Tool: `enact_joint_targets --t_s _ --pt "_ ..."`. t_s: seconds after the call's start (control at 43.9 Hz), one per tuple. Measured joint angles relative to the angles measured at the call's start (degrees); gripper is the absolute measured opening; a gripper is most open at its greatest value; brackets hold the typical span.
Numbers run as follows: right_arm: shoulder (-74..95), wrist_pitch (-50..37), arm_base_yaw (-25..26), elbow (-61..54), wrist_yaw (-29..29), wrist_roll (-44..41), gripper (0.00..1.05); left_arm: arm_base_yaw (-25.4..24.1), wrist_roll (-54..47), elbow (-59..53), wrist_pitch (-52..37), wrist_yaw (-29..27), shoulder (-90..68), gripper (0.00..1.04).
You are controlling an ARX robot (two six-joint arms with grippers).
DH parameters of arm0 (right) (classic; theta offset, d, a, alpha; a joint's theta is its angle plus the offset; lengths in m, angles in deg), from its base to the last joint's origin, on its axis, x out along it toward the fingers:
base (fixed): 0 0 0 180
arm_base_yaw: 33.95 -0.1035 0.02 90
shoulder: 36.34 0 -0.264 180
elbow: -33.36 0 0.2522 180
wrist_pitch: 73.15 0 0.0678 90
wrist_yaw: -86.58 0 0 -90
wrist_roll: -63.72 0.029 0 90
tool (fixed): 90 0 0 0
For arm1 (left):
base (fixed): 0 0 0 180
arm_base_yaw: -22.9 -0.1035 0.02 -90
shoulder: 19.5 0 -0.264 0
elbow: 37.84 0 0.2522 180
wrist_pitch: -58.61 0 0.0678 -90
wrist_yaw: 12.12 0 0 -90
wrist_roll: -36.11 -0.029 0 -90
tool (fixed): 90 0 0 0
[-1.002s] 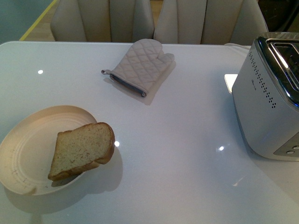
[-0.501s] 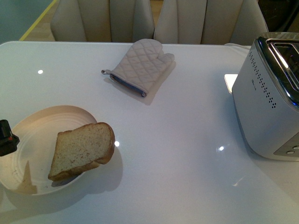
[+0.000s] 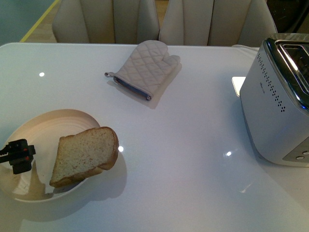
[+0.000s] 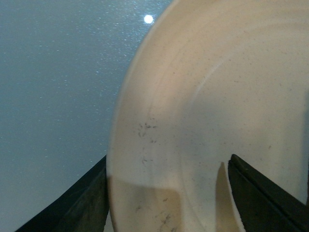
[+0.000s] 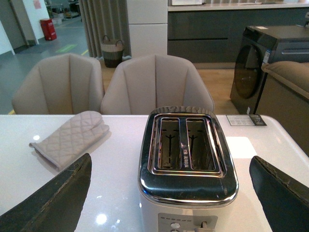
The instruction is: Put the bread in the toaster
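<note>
The bread (image 3: 84,154), a tan speckled slice with brown crust, leans on the right side of a cream plate (image 3: 58,121) at the front left. My left gripper (image 3: 19,155) is open over the plate's left part, just left of the bread; its wrist view shows only the bare plate (image 4: 203,96) between its jaws, and the bread is hidden there. The silver-white toaster (image 3: 275,106) stands at the right edge. My right gripper (image 5: 169,203) is open, out of the front view, and faces the toaster (image 5: 186,159), whose two slots are empty.
A quilted grey oven mitt (image 3: 147,67) lies at the back centre of the white table (image 3: 193,159); it also shows in the right wrist view (image 5: 70,137). Beige chairs (image 3: 116,21) stand behind the table. A patch of reflected light shows on the table left of the toaster.
My left gripper has come into the front view from the left edge and moved down over the plate. The bread and toaster have not moved.
</note>
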Motion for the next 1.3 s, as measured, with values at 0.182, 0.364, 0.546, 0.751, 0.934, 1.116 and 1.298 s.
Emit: enact_joint_targets --t_s 0.182,0.364,0.546,0.751,0.934,1.116,1.298 --pt "0.0 0.0 0.0 0.0 0.0 0.02 0.96 0.92 -1.09 -0.17 -1.16 0.33 -0.68 0.45" --pt "0.0 0.0 0.0 0.0 0.02 0.02 0.96 2.73 -1.53 -1.62 -1.77 0.48 -0.76 0.19" --pt "0.0 0.0 0.0 0.0 0.02 0.02 0.96 5.79 -0.09 -2.36 -2.38 2.32 -0.09 0.05" --pt "0.0 0.0 0.0 0.0 0.02 0.02 0.96 11.98 1.46 -3.3 -2.38 2.27 0.37 0.05" --pt "0.0 0.0 0.0 0.0 0.02 0.0 0.96 19.12 4.68 -2.97 -1.11 1.51 0.57 0.05" --pt "0.0 0.0 0.0 0.0 0.02 0.02 0.96 22.56 6.99 -1.99 -0.28 0.63 0.57 0.05" --pt "0.0 0.0 0.0 0.0 0.02 0.02 0.96 25.05 9.31 -1.07 0.24 0.02 0.57 0.11"
